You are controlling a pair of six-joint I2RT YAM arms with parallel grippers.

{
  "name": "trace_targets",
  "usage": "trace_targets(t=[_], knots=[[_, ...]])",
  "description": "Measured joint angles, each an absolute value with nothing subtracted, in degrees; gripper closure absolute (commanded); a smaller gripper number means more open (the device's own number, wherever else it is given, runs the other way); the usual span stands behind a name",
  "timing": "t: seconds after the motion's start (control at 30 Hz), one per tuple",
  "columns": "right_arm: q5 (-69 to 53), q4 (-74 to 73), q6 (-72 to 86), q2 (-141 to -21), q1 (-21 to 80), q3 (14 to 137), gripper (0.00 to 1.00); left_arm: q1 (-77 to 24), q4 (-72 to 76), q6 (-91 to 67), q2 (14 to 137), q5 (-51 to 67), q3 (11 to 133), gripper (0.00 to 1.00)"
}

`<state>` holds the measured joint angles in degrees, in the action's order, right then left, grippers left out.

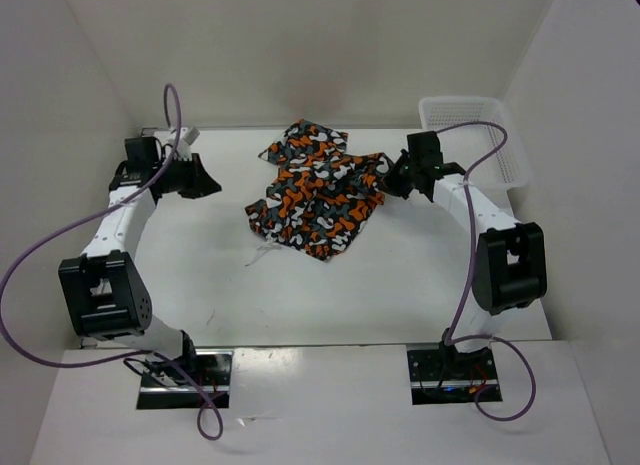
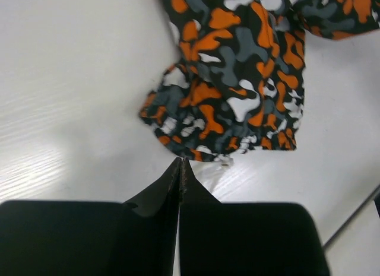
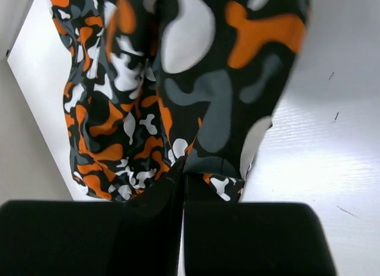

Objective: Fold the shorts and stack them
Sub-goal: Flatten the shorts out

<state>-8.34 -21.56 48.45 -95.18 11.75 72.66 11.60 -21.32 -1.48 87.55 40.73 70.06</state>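
The shorts [image 1: 315, 190], printed in orange, white, black and grey blotches, lie crumpled at the middle back of the white table. My right gripper [image 1: 386, 179] is at their right edge. In the right wrist view its jaws [image 3: 183, 169] are shut with a hem of the shorts [image 3: 196, 80] pinched at the tips, and the cloth rises close to the camera. My left gripper [image 1: 214, 185] is on the left, apart from the shorts. In the left wrist view it [image 2: 180, 162] is shut on nothing, with the near edge of the shorts [image 2: 237, 92] just beyond its tips.
A white mesh basket [image 1: 462, 102] stands at the back right corner, behind the right arm. White walls close in the table on the left, back and right. A purple cable loops off each arm.
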Motion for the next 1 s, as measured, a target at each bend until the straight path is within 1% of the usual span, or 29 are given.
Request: trace_targets(t=[0.03,0.17,0.2,0.3,0.33,0.37,0.43,0.47,0.57,0.67,0.83,1.0], knots=[[-7.9,-22.2,48.4,-95.2,11.7,72.6,1.0,10.3,-21.7,-1.5,87.5,40.7,69.7,1.0],[-6.5,-22.0,48.0,-94.7,11.7,72.6,1.0,3.4,-21.7,-1.5,87.5,40.5,67.9,0.9],[-6.3,-22.0,47.9,-94.4,11.6,72.6,1.0,1.5,-21.6,-1.5,87.5,40.4,67.0,0.86],[-6.0,-22.0,47.0,-93.5,11.2,72.6,1.0,-5.0,-21.4,-1.5,87.5,40.2,63.3,0.78],[-5.9,-22.1,46.8,-93.2,10.9,72.6,1.0,-7.8,-21.5,-1.5,87.5,39.9,62.1,0.68],[-5.8,-22.1,46.5,-92.9,10.7,72.6,1.0,-10.9,-21.6,-1.4,87.5,39.3,61.2,0.63],[-5.8,-22.1,46.0,-92.3,9.9,72.5,1.0,-17.2,-21.6,-1.3,87.5,38.1,60.4,0.56],[-5.8,-22.1,45.8,-92.1,9.6,72.3,1.0,-20.2,-21.3,-1.3,87.5,37.5,60.4,0.44],[-6.0,-22.1,45.4,-91.0,8.4,70.8,1.0,-27.7,-18.5,-1.1,88.0,34.3,60.6,0.23],[-6.2,-22.4,45.2,-90.1,7.6,69.5,1.0,-31.7,-17.6,-1.1,91.4,30.3,63.1,0.2],[-6.9,-22.5,44.9,-87.4,6.3,67.3,1.0,-36.7,-17.0,-0.8,100.6,20.4,70.8,0.2],[-7.4,-23.2,44.2,-84.3,4.1,65.5,0.99,-39.5,-17.0,-0.3,105.4,14.7,72.4,0.19]])
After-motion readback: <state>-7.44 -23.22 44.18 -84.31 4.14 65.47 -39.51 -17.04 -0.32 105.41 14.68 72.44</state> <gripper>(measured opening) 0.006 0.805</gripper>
